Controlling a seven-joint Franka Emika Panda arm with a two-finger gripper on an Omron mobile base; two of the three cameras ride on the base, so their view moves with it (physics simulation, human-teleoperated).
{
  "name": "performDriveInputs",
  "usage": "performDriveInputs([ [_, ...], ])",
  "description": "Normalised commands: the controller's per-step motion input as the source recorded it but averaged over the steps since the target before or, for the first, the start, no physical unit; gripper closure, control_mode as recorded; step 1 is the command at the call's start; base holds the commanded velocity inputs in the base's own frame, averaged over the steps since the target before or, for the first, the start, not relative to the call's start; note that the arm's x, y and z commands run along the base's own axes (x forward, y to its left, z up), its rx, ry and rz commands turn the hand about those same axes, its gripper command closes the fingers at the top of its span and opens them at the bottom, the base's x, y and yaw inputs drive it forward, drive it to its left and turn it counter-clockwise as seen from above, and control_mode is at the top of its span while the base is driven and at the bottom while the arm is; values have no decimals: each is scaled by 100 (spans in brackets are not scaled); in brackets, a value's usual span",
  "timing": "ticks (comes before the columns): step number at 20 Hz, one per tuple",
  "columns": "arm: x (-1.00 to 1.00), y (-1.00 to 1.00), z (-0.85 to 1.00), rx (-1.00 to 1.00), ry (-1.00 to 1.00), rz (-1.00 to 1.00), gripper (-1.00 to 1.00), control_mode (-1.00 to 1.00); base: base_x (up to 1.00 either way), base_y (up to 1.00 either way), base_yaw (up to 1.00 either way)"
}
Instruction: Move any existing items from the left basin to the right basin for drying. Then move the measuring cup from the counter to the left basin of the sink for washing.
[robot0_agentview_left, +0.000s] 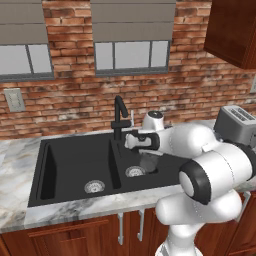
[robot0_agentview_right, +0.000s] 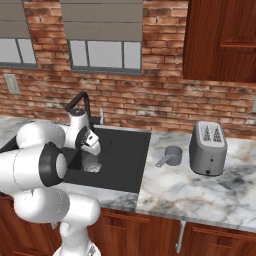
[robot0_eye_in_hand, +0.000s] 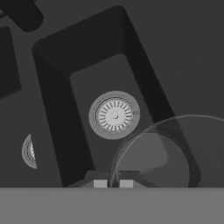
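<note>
My gripper (robot0_agentview_left: 144, 151) hangs over the right basin (robot0_agentview_left: 127, 158) of the black sink, shut on the rim of a clear drinking glass (robot0_agentview_left: 149, 163). The glass (robot0_eye_in_hand: 168, 153) hangs below the hand, above the basin floor and beside the right drain (robot0_eye_in_hand: 114, 115). The rim passes between my fingertips (robot0_eye_in_hand: 100, 183). The left basin (robot0_agentview_left: 70, 167) holds nothing I can see besides its drain (robot0_agentview_left: 94, 187). The grey measuring cup (robot0_agentview_right: 170, 156) stands on the marble counter right of the sink, handle pointing toward the sink. From the right, the gripper (robot0_agentview_right: 90, 151) and glass (robot0_agentview_right: 92, 162) hang over the right basin.
A black faucet (robot0_agentview_left: 120, 116) rises behind the divider between the basins. A silver toaster (robot0_agentview_right: 208, 148) stands on the counter right of the measuring cup. Brick wall and windows run behind; a dark wood cabinet (robot0_agentview_right: 220, 40) hangs above the right counter.
</note>
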Motion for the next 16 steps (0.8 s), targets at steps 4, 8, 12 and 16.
performDriveInputs([
  [4,9,0,-22,0,0,3,100,-100,0,0,0],
  [8,3,0,-14,0,0,3,100,-100,0,0,0],
  [12,0,3,-17,0,0,3,100,-100,0,0,0],
  [16,-3,9,-22,0,0,3,100,-100,0,0,0],
])
